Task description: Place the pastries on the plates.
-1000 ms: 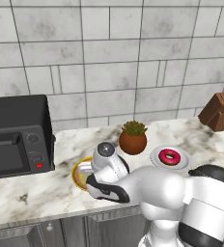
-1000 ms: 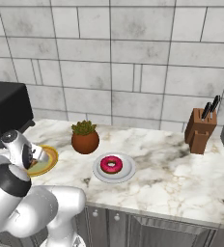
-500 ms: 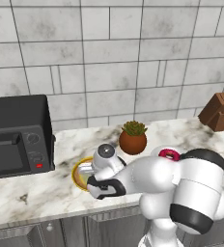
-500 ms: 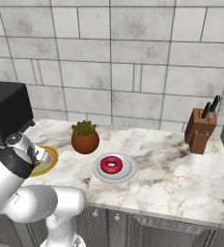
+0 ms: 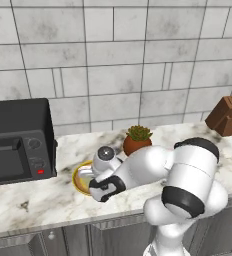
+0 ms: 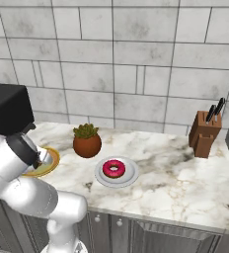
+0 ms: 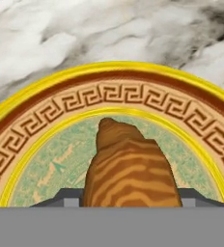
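My gripper (image 7: 128,198) is shut on the golden-brown croissant (image 7: 126,166), whose tip points out over the green centre of the yellow-rimmed plate (image 7: 133,94). Its dark fingertips (image 7: 65,198) flank the croissant on both sides. I cannot tell whether the croissant touches the plate. That plate (image 5: 78,179) lies on the counter beside the microwave, mostly covered by my hand; its rim (image 6: 51,163) also peeks out beside my wrist. The pink-frosted donut (image 6: 114,169) lies on the plain white plate (image 6: 132,177) in the middle of the counter.
A brown pot with a green plant (image 6: 87,141) stands between the two plates, close behind my forearm (image 5: 138,167). The black microwave (image 5: 18,140) is at the left. A knife block (image 6: 204,133) stands at the back right. The counter's front edge runs just below the plates.
My elbow has swung up while the hand stayed over the yellow-rimmed plate with the croissant. The donut and the white plate have not moved.
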